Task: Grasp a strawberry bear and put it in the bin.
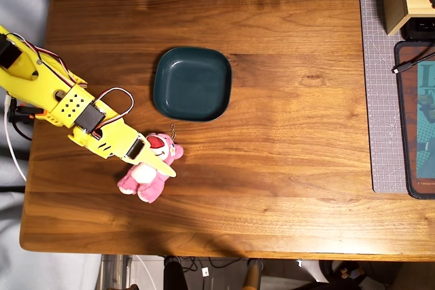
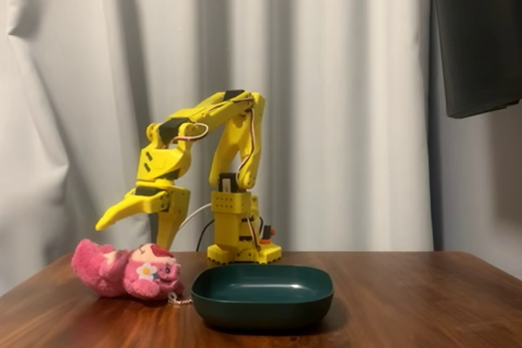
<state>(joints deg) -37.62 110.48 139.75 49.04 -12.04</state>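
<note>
A dark wooden bench (image 1: 285,168) stands before pale curtains (image 2: 342,79). Near its left edge in the overhead view, toward the front corner, the strawberry bear (image 1: 151,168) lies on its back on the wood, its ball chain (image 1: 173,129) trailing toward the teal bin (image 1: 192,83). The bin sits just beside the bear, apart from it, closer to the bench's middle. The yellow arm's gripper (image 2: 139,211) hangs above the bear with its jaws spread apart, clasping nothing. A grey cutting mat (image 1: 380,100) lies along the right edge.
</note>
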